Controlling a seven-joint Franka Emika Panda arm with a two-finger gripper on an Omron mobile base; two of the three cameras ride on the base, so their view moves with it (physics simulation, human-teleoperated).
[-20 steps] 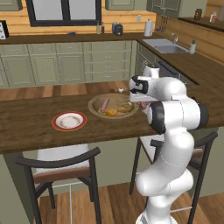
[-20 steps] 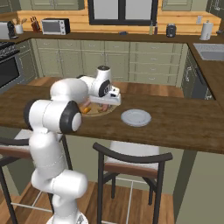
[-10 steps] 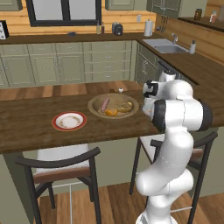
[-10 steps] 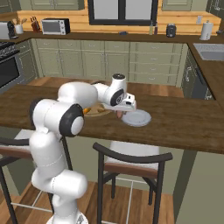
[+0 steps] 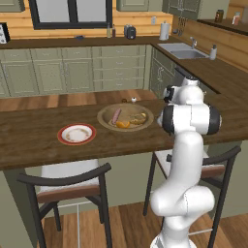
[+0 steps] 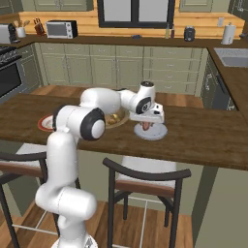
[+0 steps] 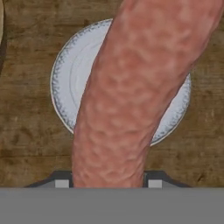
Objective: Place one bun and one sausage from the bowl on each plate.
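My gripper (image 6: 147, 123) is shut on a pinkish sausage (image 7: 131, 96) and holds it just above the pale grey plate (image 6: 157, 134). In the hand view the sausage runs up from between the fingertips (image 7: 155, 181) and covers the middle of the grey plate (image 7: 72, 74). The wide wooden bowl (image 5: 104, 114) lies left of the arm on the counter, holding another sausage (image 5: 116, 115) and orange-brown buns (image 5: 124, 124). The red-rimmed plate (image 5: 76, 133) lies bare to the bowl's left. The arm partly hides the bowl (image 6: 117, 119) in the right base view.
The dark wooden island counter (image 5: 29, 140) carries all the dishes. Two stools (image 5: 68, 180) (image 6: 145, 177) stand under its near edge. A back counter with a sink (image 5: 184, 48), a microwave (image 6: 61, 29) and small items runs along the far wall.
The arm has swung from over the bowl to the right, carrying the sausage, and now holds it low above the grey plate.
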